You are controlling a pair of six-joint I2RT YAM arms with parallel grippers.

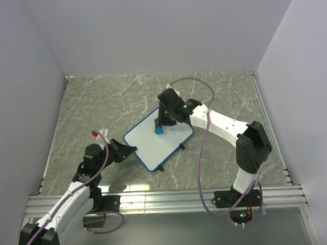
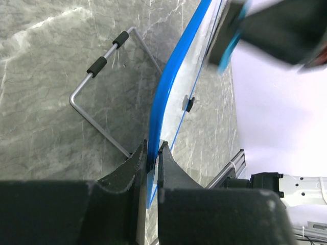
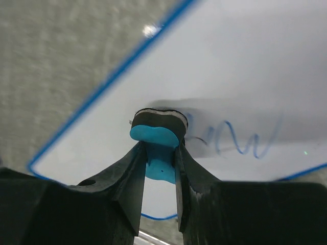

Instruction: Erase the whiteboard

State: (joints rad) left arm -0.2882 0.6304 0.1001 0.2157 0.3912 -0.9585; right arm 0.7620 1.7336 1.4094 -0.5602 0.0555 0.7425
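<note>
Right gripper (image 3: 158, 153), clamped on blue eraser (image 3: 153, 133), rests on whiteboard (image 3: 245, 66), blue scribble (image 3: 245, 143) just rightward; left gripper (image 2: 153, 151) pinches frame.

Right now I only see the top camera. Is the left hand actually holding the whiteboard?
Observer: Yes. The left wrist view shows the left hand pinching the whiteboard by its blue frame edge.
Operator: Is the eraser touching the board?
Observer: The right hand grips a blue eraser, with its dark pad against the white surface.
Operator: Any ink to wipe?
Observer: A blue scribble sits just beside the pad in the right wrist view.
</note>
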